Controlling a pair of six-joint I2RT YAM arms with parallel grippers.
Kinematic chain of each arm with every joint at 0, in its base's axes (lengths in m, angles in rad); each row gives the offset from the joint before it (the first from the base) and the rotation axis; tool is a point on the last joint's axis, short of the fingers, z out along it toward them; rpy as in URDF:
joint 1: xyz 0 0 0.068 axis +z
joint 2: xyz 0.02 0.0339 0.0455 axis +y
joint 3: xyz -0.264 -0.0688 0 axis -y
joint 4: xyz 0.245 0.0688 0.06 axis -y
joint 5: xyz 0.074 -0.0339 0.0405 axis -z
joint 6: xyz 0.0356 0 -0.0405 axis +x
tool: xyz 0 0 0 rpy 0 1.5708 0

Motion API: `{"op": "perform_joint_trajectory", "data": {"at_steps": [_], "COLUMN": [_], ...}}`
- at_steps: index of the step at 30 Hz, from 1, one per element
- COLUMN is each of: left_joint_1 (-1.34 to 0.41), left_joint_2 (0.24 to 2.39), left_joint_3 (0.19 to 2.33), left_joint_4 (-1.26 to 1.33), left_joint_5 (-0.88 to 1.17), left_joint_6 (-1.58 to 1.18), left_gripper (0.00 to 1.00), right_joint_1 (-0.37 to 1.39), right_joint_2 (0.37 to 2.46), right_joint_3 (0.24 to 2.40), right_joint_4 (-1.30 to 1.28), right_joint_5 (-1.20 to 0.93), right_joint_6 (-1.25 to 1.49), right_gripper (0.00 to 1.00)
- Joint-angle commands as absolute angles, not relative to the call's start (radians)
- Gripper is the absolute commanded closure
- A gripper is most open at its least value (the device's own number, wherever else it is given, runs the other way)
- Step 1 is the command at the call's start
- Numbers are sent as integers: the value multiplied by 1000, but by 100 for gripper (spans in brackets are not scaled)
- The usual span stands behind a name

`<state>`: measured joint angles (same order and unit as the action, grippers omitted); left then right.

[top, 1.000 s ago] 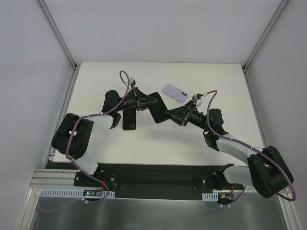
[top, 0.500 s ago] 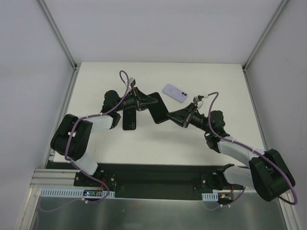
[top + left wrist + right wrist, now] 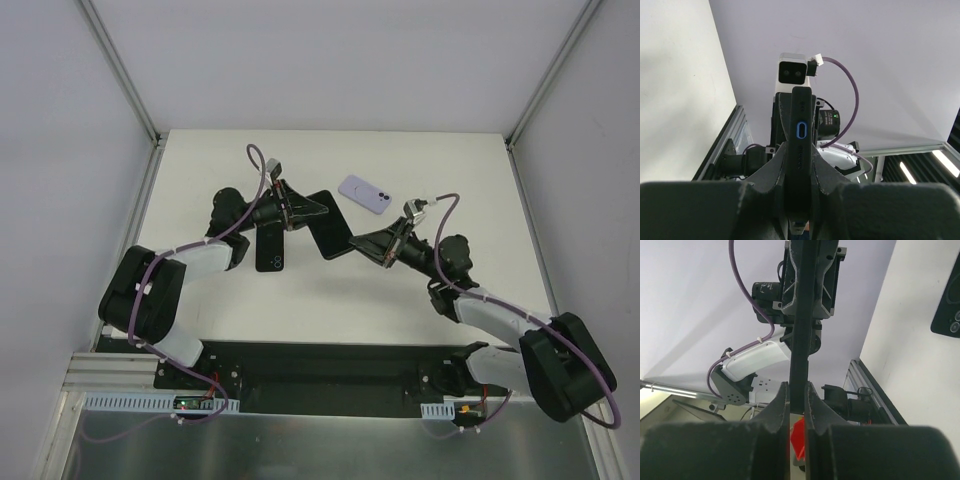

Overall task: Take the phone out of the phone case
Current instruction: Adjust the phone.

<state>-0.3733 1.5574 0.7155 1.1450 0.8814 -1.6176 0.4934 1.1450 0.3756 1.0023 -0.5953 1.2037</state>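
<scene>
Both grippers hold a black phone case (image 3: 330, 225) in the air over the middle of the table. My left gripper (image 3: 308, 210) is shut on its far left end, and my right gripper (image 3: 360, 243) is shut on its near right end. The left wrist view meets the case (image 3: 799, 135) edge-on between the jaws of my left gripper (image 3: 798, 155), with a blue-rimmed port and a row of small holes showing. Seen from the right wrist, the case (image 3: 802, 315) is a thin black strip pinched in my right gripper (image 3: 797, 390). I cannot make out the phone inside it.
A lilac handset-shaped slab (image 3: 363, 193) with lenses lies on the table behind the held case. A black slab with two lenses (image 3: 271, 250) lies flat under the left arm, and the right wrist also shows this black slab (image 3: 946, 300). White walls enclose the table on three sides.
My right gripper's jaws have closed onto the case's edge, and the right forearm has shifted slightly. The left gripper kept its grip with little movement.
</scene>
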Motion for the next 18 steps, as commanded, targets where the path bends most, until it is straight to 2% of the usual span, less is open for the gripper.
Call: {"op": "perform_joint_trajectory", "data": {"at_steps": [1, 2, 5, 10, 11, 12, 13, 14, 16, 17, 18], "left_joint_1": [-354, -354, -354, -354, -354, -354, -354, -354, -354, -354, -353], "left_joint_2": [1489, 1494, 1485, 1422, 1390, 1370, 1327, 1306, 1249, 1235, 1224], "left_joint_3": [736, 738, 739, 756, 764, 781, 791, 805, 862, 882, 917], "left_joint_4": [1354, 1397, 1419, 1300, 1254, 1109, 1024, 934, 626, 524, 453], "left_joint_5": [850, 850, 842, 857, 864, 870, 877, 877, 871, 858, 850], "left_joint_6": [-1788, -1807, -1835, -1775, -1746, -1711, -1622, -1567, -1400, -1352, -1309], "left_gripper": [100, 100, 100, 100, 100, 100, 100, 100, 100, 100, 100], "right_joint_1": [483, 483, 523, 534, 531, 526, 526, 528, 541, 557, 625], "right_joint_2": [1321, 1366, 1417, 1460, 1466, 1470, 1448, 1419, 1264, 1203, 1151], "right_joint_3": [347, 360, 432, 523, 534, 535, 534, 534, 566, 622, 743], "right_joint_4": [1447, 1536, 1534, 1525, 1513, 1441, 1361, 1260, 722, 466, 43], "right_joint_5": [-647, -659, -716, -793, -796, -793, -784, -769, -656, -567, -442], "right_joint_6": [1296, 1339, 1304, 1296, 1292, 1279, 1244, 1129, 912, 635, 524], "right_gripper": [99, 99, 99, 98, 73, 63, 58, 52, 49, 44, 39]}}
